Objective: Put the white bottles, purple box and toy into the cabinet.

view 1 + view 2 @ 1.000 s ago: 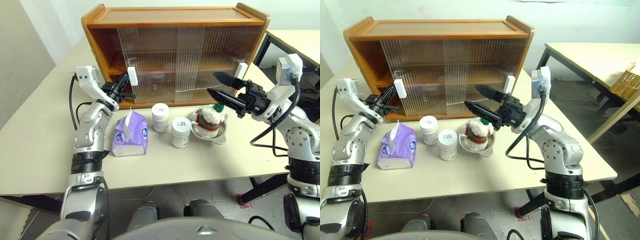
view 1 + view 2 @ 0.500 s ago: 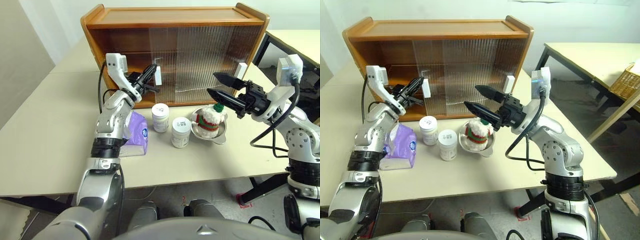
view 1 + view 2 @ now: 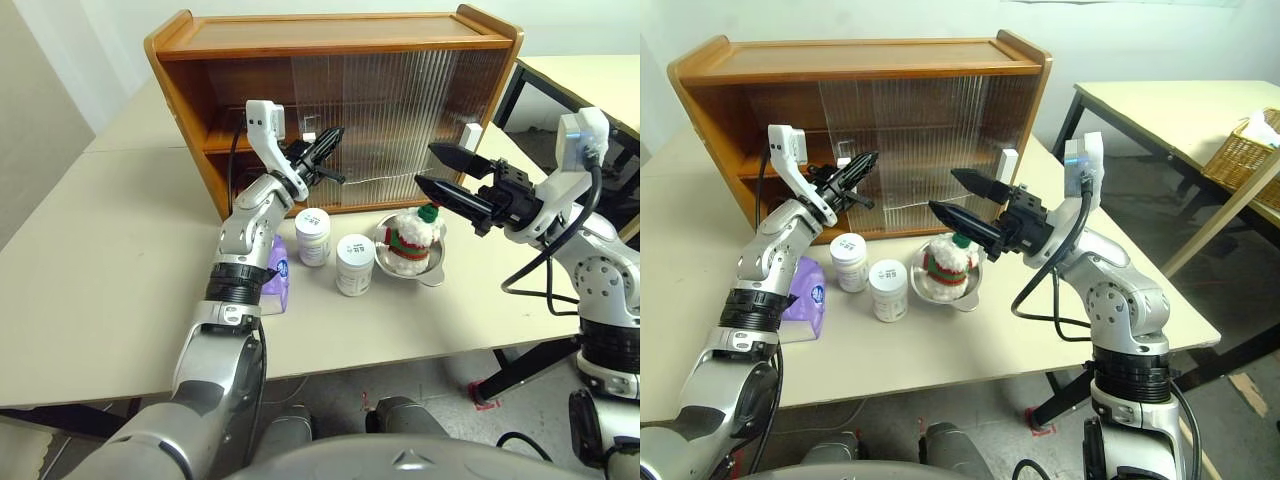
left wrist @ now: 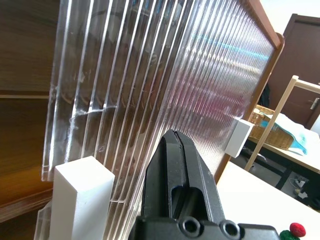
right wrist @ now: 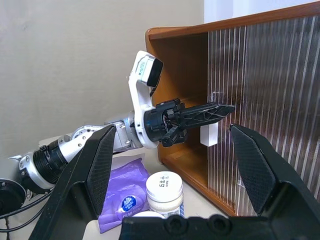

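The left tool (image 3: 330, 140) is closed, its fingers pressed together, tip beside the white block handle (image 4: 80, 197) of the cabinet's (image 3: 330, 45) left ribbed sliding door (image 3: 340, 110); the left end of the cabinet stands open. The right tool (image 3: 440, 170) hangs wide open and empty above the toy (image 3: 412, 238), which sits in a steel bowl (image 3: 435, 268). On the surface (image 3: 90, 250), two white bottles (image 3: 313, 236) stand at the bowl's 9 o'clock, with the purple box (image 3: 278, 282) further toward 9, partly behind the left arm.

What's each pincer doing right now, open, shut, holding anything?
Left pincer: shut, holding nothing, tips by the white handle of the cabinet door.
Right pincer: open, empty, above the toy.
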Controlling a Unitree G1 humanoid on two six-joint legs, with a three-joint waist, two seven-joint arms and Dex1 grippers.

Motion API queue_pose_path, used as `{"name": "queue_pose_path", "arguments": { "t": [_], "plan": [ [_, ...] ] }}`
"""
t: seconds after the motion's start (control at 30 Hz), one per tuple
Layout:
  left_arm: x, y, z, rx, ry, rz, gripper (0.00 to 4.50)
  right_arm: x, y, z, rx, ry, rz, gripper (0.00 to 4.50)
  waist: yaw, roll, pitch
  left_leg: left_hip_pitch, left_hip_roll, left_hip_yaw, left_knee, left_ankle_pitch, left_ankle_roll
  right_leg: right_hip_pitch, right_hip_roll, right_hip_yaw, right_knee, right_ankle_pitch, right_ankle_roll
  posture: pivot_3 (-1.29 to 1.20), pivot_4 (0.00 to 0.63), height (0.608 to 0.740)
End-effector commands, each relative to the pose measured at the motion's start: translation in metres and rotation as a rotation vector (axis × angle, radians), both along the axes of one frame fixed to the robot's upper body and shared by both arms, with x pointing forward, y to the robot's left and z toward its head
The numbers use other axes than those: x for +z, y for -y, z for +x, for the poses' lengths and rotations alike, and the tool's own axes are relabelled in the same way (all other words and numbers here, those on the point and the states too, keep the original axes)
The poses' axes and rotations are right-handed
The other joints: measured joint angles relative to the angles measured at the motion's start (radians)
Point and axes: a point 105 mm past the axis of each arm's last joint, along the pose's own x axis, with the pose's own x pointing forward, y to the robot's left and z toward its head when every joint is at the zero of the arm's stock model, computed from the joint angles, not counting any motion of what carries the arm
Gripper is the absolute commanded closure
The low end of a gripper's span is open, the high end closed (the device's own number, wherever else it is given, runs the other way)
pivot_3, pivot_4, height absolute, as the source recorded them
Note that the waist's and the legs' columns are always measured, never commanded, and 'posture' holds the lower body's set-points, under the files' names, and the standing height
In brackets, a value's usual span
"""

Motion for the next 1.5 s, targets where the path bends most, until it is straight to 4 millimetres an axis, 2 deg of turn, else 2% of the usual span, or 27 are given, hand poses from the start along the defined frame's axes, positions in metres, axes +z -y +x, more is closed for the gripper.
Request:
{"name": "queue_pose_path", "arguments": {
  "t": [0.03, 0.23, 0.4, 0.63, 0.83, 1.5],
  "plan": [
    [0.004, -0.013, -0.008, 0.021, 0.036, -0.017, 4.49, 0.001, 0.003, -0.002, -0.006, 0.008, 0.006, 0.00, -0.002, 0.000, 0.000, 0.000, 0.000, 0.001, 0.000, 0.000, 0.000, 0.000, 0.001, 0.000, 0.000, 0.000, 0.000, -0.19, 0.000, 0.740],
    [0.007, -0.037, -0.021, 0.103, 0.066, -0.035, 4.49, 0.000, 0.001, -0.001, 0.006, 0.002, 0.005, 0.00, -0.004, 0.000, 0.000, 0.000, 0.001, 0.011, 0.000, 0.000, 0.001, 0.000, 0.002, 0.000, -0.001, 0.000, 0.000, -0.16, 0.000, 0.740],
    [-0.007, -0.056, -0.017, 0.214, 0.017, -0.012, 4.49, 0.000, -0.001, 0.001, 0.018, 0.000, 0.004, 0.00, 0.000, 0.000, 0.000, 0.002, 0.002, 0.010, 0.001, 0.000, 0.001, 0.002, 0.002, 0.001, -0.001, 0.000, 0.000, -0.15, 0.000, 0.740],
    [-0.028, -0.066, -0.007, 0.304, -0.050, 0.012, 4.49, 0.001, 0.000, 0.002, 0.021, 0.003, 0.002, 0.00, 0.006, 0.000, 0.000, 0.002, 0.002, 0.002, 0.001, -0.001, 0.001, 0.002, 0.000, 0.002, -0.001, 0.000, 0.000, -0.15, 0.000, 0.740],
    [-0.034, -0.056, 0.000, 0.281, -0.059, 0.026, 4.49, 0.001, 0.001, 0.001, 0.016, 0.009, -0.002, 0.00, 0.007, 0.000, 0.000, 0.002, 0.002, 0.000, 0.001, -0.001, 0.001, 0.002, 0.000, 0.002, -0.001, 0.000, 0.000, -0.16, 0.000, 0.740],
    [-0.031, -0.019, 0.010, 0.136, -0.051, 0.042, 4.49, 0.000, 0.004, -0.001, -0.010, 0.009, 0.004, 0.00, 0.004, 0.000, 0.000, 0.000, 0.001, 0.001, 0.002, -0.002, 0.002, 0.002, 0.000, 0.001, -0.003, 0.000, 0.000, -0.19, 0.000, 0.740]
  ]
}}
